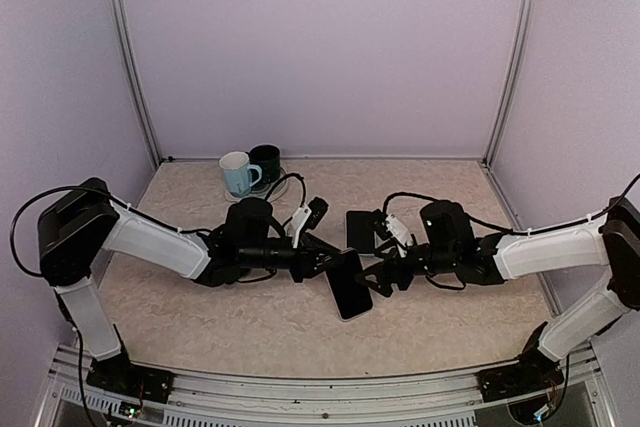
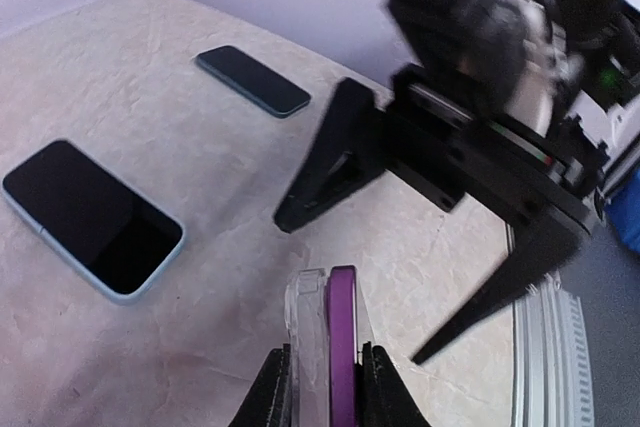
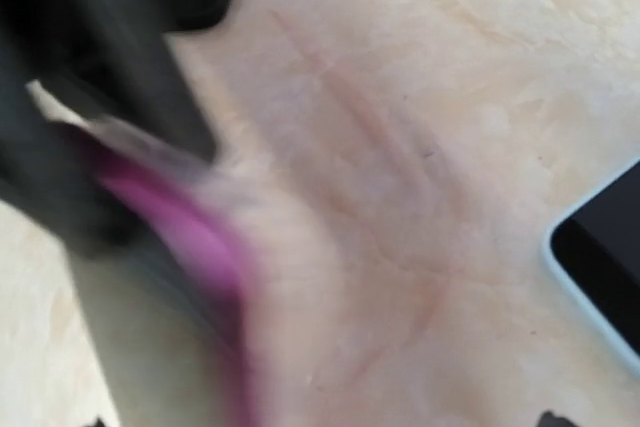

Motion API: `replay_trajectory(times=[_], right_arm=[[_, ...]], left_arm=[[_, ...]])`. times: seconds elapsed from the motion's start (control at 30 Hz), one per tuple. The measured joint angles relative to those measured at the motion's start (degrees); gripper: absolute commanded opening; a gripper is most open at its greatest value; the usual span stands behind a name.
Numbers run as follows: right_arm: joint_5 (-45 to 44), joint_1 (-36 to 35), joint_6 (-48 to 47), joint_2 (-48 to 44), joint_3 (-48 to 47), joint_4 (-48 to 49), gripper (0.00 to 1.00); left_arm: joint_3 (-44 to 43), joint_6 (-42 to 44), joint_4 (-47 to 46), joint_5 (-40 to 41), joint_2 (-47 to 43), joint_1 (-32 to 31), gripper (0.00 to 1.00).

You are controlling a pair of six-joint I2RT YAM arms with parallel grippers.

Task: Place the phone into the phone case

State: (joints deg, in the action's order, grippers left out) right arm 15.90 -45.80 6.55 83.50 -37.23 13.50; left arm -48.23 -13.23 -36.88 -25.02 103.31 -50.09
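Observation:
My left gripper [image 2: 325, 359] is shut on a purple phone [image 2: 342, 322] and a clear phone case [image 2: 305, 322], pressed side by side, edge-on, well above the table. In the top view the left gripper [image 1: 335, 267] holds the phone [image 1: 352, 292] with its black screen up, at the table's middle. My right gripper [image 1: 378, 275] is open right beside the phone's right edge. Its two black fingers [image 2: 330, 159] spread wide beyond the phone's far end. The right wrist view is blurred and shows the purple phone [image 3: 180, 237] at the left.
A light-blue-edged phone [image 2: 95, 217] and a dark teal phone [image 2: 252, 80] lie flat on the table. One dark phone [image 1: 362, 230] shows behind the grippers. A white-and-blue mug [image 1: 237, 174] and a dark mug [image 1: 266, 161] stand at the back.

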Motion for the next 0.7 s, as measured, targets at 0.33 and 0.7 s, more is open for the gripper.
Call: replay_trajectory(times=[0.33,0.7], right_arm=[[14.8,3.1,-13.8,-1.2,8.2,11.8,0.83],[20.9,3.3,-19.6,4.7,8.0,15.4,0.47]], left_arm=[[0.8,18.9,2.9,-3.5,-3.8,-2.3,0.00],[0.7,24.9,3.6,-6.3,-4.2,-2.8,0.02]])
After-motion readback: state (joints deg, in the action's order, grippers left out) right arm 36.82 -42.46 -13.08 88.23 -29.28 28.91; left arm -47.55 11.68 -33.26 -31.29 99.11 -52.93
